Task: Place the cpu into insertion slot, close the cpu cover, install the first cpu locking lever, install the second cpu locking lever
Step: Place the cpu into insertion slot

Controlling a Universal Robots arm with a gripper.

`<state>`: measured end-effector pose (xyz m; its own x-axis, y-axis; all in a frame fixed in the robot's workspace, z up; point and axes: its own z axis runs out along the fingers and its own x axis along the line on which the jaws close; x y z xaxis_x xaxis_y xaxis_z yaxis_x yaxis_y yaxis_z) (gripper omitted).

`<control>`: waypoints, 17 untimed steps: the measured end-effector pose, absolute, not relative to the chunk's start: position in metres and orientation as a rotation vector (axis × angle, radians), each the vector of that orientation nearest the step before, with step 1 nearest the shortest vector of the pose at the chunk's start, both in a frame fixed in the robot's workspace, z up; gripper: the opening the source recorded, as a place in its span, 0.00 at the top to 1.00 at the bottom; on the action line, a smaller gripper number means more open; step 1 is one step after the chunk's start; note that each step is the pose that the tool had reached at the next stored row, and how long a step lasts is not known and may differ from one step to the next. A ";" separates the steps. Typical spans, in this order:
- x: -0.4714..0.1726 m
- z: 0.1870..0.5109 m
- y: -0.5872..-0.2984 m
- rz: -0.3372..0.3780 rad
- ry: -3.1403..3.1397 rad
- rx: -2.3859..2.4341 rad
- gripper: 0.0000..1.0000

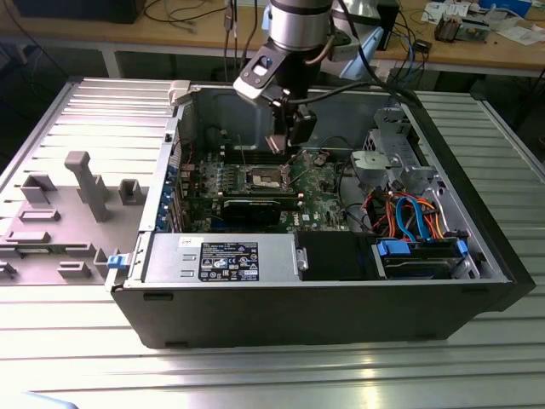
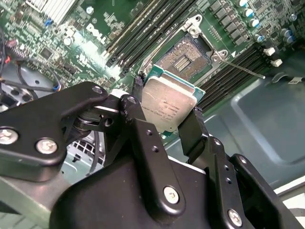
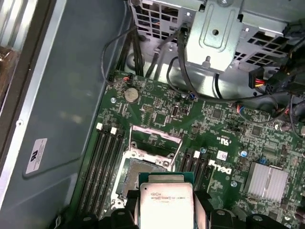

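Well, in the exterior view I have the gripper lowered into the open computer case, hanging above the insertion slot. From this side the cpu shows as a small plate at the fingertips.

In the second wrist view the jaws are clamped on the cpu, with one of the fingers on each of two opposite edges and the metal top facing the camera. I judge that this edge grip keeps the chip flat and leaves its underside free for seating. The chip hangs clear of the slot, off to one side, and it covers one corner of the socket frame. A thin locking lever juts out sideways, unlatched.

In the first wrist view the cpu cover stands tipped up at the far side of the slot, which leaves the socket open to receive the chip. The chip's near edge and the fingers are cut off by the frame, so I cannot judge its height above the socket.
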<state>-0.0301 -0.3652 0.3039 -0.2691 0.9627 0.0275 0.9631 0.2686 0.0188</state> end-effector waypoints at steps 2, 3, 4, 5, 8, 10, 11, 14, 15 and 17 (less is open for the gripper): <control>-0.030 0.302 -0.365 -0.044 -2.461 -1.928 0.45; -0.030 0.302 -0.365 -0.042 -2.456 -1.932 0.45; -0.030 0.302 -0.365 -0.041 -2.455 -1.933 0.45; -0.030 0.302 -0.365 -0.041 -2.455 -1.933 0.45; -0.030 0.302 -0.365 -0.042 -2.455 -1.933 0.45; -0.030 0.302 -0.365 -0.041 -2.455 -1.933 0.45; -0.030 0.302 -0.365 -0.041 -2.455 -1.933 0.45; -0.030 0.301 -0.365 -0.042 -2.444 -1.946 0.45; -0.030 0.300 -0.365 -0.040 -2.430 -1.962 0.45; -0.031 0.298 -0.365 -0.039 -2.406 -1.990 0.45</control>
